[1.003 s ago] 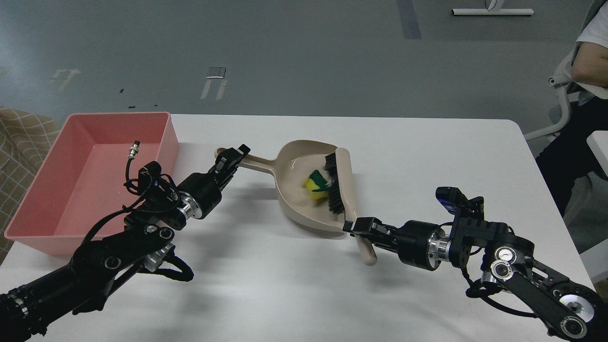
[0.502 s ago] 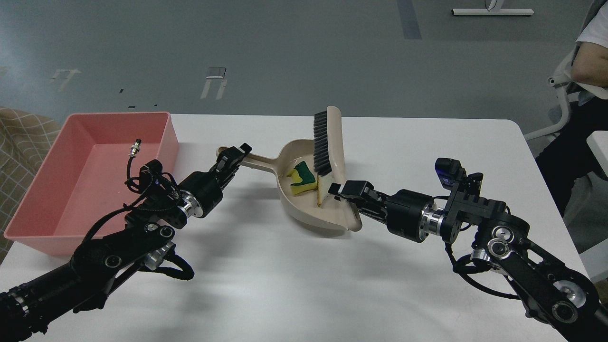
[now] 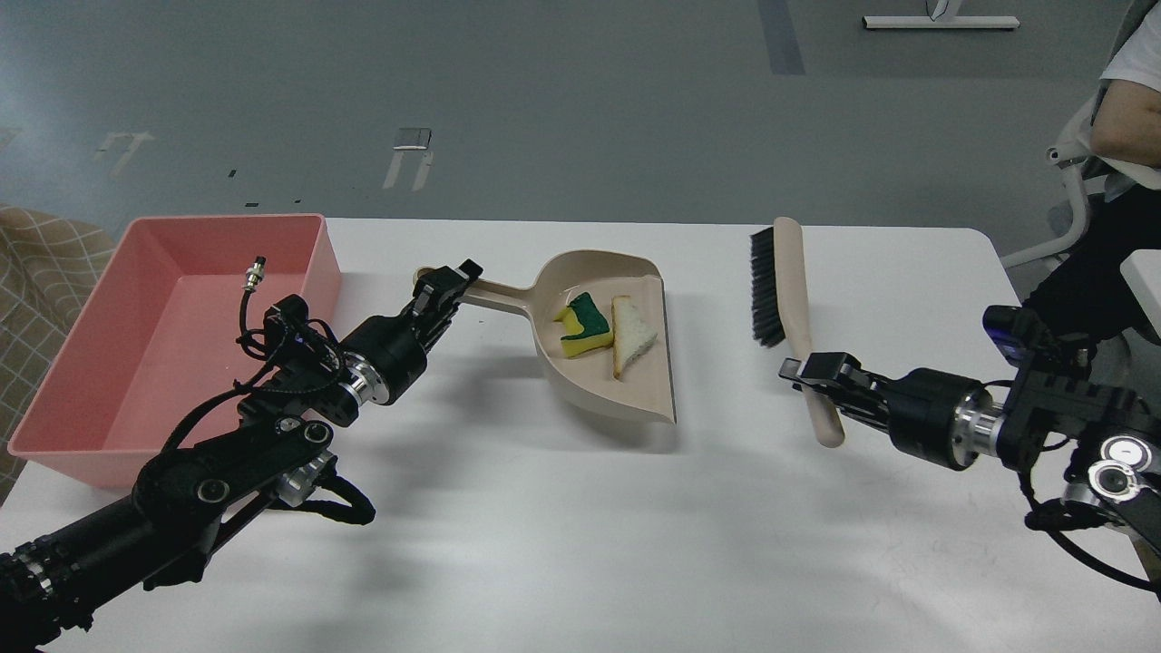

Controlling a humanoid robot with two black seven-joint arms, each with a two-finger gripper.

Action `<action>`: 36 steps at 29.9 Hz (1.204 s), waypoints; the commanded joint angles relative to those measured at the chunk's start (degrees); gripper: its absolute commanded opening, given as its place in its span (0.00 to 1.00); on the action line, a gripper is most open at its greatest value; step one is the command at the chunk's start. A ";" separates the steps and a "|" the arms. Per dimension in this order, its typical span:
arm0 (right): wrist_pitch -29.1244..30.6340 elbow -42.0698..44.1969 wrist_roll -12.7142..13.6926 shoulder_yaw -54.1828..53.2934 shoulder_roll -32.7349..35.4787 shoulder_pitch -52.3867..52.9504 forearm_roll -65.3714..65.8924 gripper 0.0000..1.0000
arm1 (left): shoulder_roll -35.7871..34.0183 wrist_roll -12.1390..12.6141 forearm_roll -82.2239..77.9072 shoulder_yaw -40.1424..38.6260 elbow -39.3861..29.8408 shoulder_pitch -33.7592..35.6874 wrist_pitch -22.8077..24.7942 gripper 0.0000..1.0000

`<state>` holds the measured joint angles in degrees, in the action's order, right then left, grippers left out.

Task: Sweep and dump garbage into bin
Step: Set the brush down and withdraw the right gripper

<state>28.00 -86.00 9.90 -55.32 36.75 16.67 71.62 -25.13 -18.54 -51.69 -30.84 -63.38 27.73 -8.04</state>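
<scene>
The beige dustpan [image 3: 626, 385] is tipped up off the white table, its open edge facing right. In it lie the yellow sponge piece with green backing [image 3: 583, 327] and the white bread slice [image 3: 629, 336], side by side. My left gripper [image 3: 446, 285] is shut on the dustpan's handle. My right gripper [image 3: 810, 374] is shut on the handle of the beige brush [image 3: 789, 295] with black bristles, held well to the right of the dustpan. The pink bin [image 3: 109, 363] stands at the far left and shows no garbage in it.
The white table [image 3: 580, 544] spans the view; its right edge is near a seated person [image 3: 1129, 109] and a white chair. A checked cloth shows at the far left edge, behind the bin.
My right gripper has swung the brush away from the dustpan to the right. The sponge and bread now lie uncovered in the pan. The left gripper has lifted the dustpan slightly.
</scene>
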 commanded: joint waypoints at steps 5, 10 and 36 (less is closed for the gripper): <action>0.00 -0.74 0.38 0.39 13.69 -6.73 0.10 0.00 | -0.10 0.00 0.01 -1.50 -0.60 0.22 0.04 0.00; 0.00 -0.92 0.38 0.74 17.22 -9.11 0.28 0.00 | 0.08 0.09 0.01 -1.50 -0.60 0.48 -0.05 0.00; 0.00 -1.10 0.56 2.94 16.87 -4.45 1.60 0.68 | -0.71 0.17 0.10 -1.59 -0.60 1.36 -0.13 0.00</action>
<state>28.01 -86.90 10.47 -52.21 53.85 12.10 73.22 -25.68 -18.37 -51.59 -32.43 -63.98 28.93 -8.15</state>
